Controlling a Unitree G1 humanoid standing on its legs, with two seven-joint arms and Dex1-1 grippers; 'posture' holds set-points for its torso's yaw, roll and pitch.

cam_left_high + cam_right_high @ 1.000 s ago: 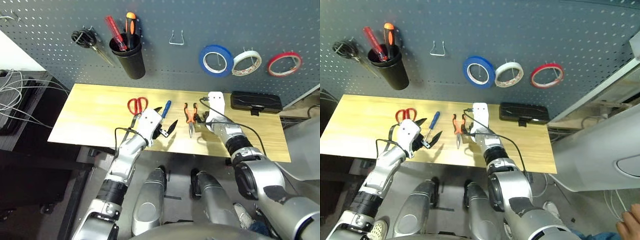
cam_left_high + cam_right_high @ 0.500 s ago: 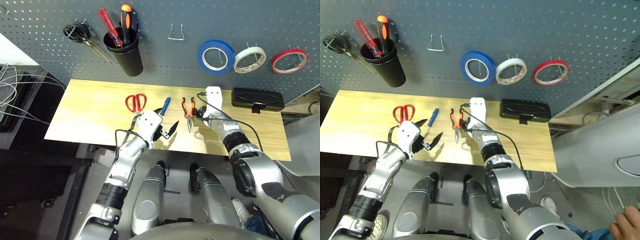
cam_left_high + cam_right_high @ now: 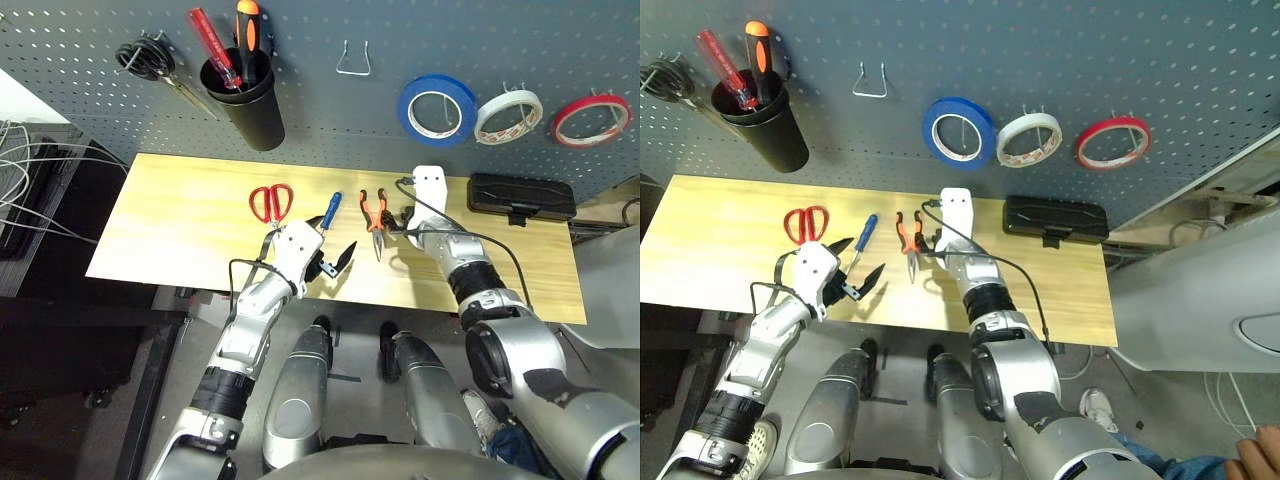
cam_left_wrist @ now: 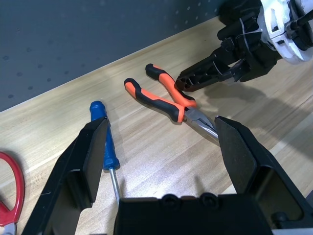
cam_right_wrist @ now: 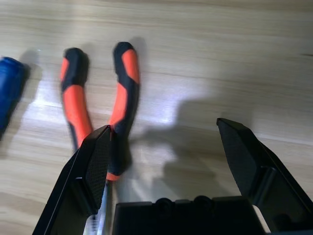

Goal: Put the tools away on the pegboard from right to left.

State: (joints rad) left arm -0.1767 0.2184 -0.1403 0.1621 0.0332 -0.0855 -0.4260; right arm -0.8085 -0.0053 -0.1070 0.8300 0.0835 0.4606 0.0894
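Our right gripper [image 5: 166,161] hangs beside the orange-and-black-handled pliers [image 3: 374,213], fingers released and empty.
We could nudge the pliers into the blue-handled screwdriver [image 3: 329,211] if we close off-centre; our left gripper [image 4: 161,147] waits spread nearby. Red-handled scissors [image 3: 270,202] lie on the wooden surface [image 3: 180,220]; blue tape roll [image 3: 436,110] hangs on the pegboard [image 3: 330,130], cables [image 3: 25,190] trailing alongside.

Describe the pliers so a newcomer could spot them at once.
On the wooden table below the pegboard, three tools lie in a row. The pliers are the rightmost, beside the open right gripper: orange-and-black handles, unlike the blue-handled screwdriver and red-handled scissors.
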